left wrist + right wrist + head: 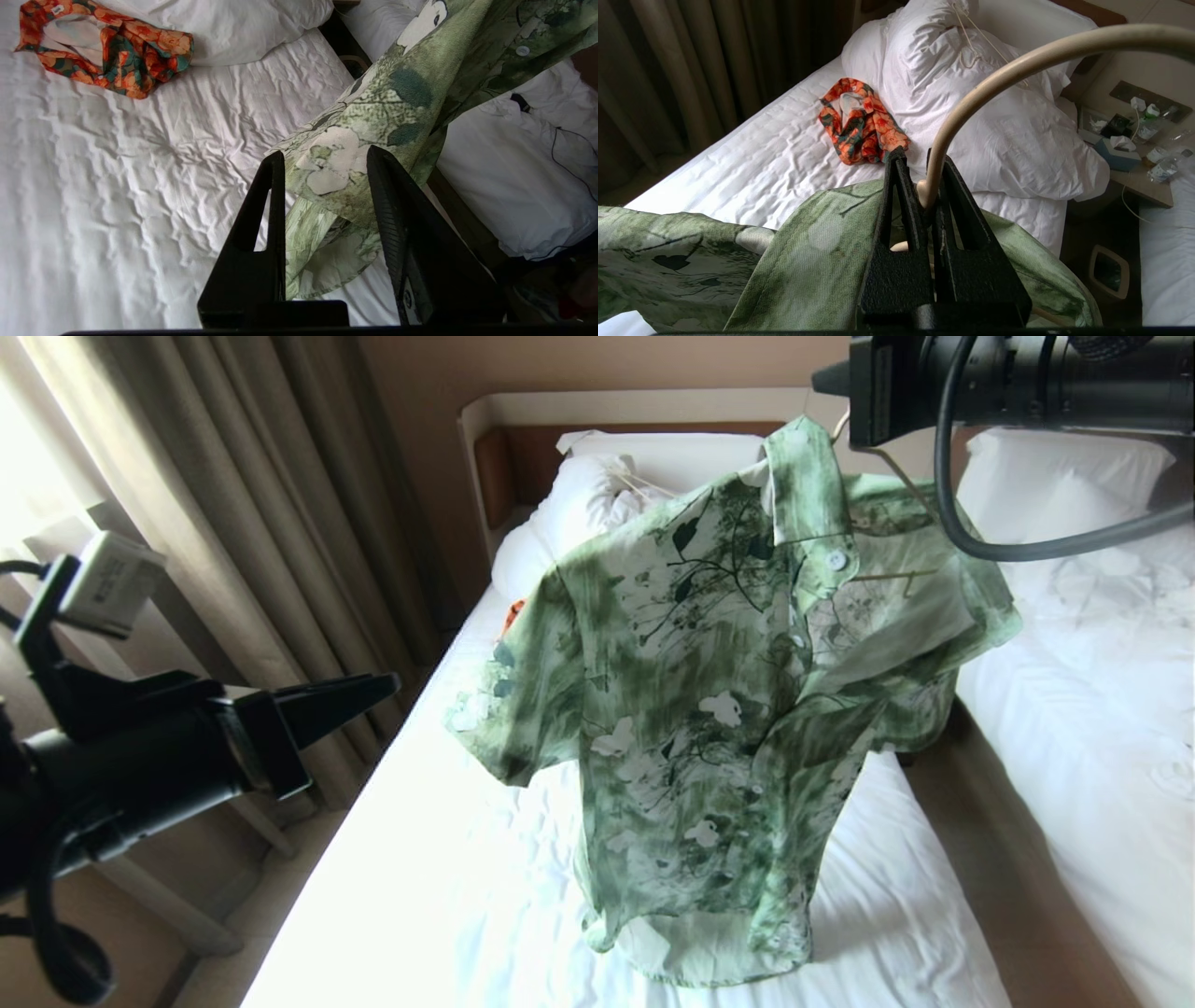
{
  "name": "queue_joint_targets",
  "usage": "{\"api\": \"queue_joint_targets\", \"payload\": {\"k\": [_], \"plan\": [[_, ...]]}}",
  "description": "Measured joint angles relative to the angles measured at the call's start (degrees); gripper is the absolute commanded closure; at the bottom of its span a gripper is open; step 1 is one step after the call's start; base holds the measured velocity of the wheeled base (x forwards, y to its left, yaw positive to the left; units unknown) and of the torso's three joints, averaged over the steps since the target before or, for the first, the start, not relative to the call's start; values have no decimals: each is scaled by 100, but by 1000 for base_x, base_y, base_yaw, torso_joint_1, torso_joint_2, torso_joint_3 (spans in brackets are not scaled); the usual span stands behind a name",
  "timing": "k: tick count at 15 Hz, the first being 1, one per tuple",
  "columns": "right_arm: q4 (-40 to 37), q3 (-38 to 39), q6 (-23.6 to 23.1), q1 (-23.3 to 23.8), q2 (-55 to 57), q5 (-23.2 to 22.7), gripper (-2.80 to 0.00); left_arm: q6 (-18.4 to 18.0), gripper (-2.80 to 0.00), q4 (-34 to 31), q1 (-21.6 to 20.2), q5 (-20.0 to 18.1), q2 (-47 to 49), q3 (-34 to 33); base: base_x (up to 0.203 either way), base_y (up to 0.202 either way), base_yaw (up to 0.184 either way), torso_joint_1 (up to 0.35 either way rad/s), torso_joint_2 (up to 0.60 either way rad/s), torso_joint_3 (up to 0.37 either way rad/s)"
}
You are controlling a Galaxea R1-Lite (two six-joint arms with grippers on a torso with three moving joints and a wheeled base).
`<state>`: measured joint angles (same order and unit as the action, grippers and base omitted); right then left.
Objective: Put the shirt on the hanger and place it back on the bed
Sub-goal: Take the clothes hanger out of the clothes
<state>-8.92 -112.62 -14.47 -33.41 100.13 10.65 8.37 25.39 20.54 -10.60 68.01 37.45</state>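
Green shirt on hanger in clamped right gripper; left gripper parted.

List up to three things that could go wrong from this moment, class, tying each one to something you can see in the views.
1. The right gripper pinches only the hanger at its thin hook, so the hanging shirt could swing or twist.
2. The shirt's collar sits skewed on the hanger; it may slip off when lowered to the bed.
3. The left gripper stands open just short of a sleeve and could snag it.
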Motion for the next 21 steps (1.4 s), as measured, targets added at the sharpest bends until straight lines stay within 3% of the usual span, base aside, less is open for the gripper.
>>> {"api": "queue_joint_targets", "payload": {"k": [5,8,12,17,18,21], "plan": [[28,-4,-8,86,84,-7,0,-140,-280,228,582,561,711,169,0,0,0,0,0,0],[28,0,-5,101,134,-7,0,-257,-280,355,775,671,1006,253,0,0,0,0,0,0],[27,0,-3,135,150,-8,0,-563,-280,1109,1145,1070,1555,362,0,0,0,0,0,0],[22,5,-3,182,152,-8,0,-624,-280,1149,1406,1117,1956,416,0,0,0,0,0,0],[22,5,-3,182,150,-11,0,-672,0,1149,1413,1117,2014,434,0,0,0,0,0,0],[20,5,0,180,142,-10,0,-692,0,1166,1416,1117,2097,478,0,0,0,0,0,0]]}}
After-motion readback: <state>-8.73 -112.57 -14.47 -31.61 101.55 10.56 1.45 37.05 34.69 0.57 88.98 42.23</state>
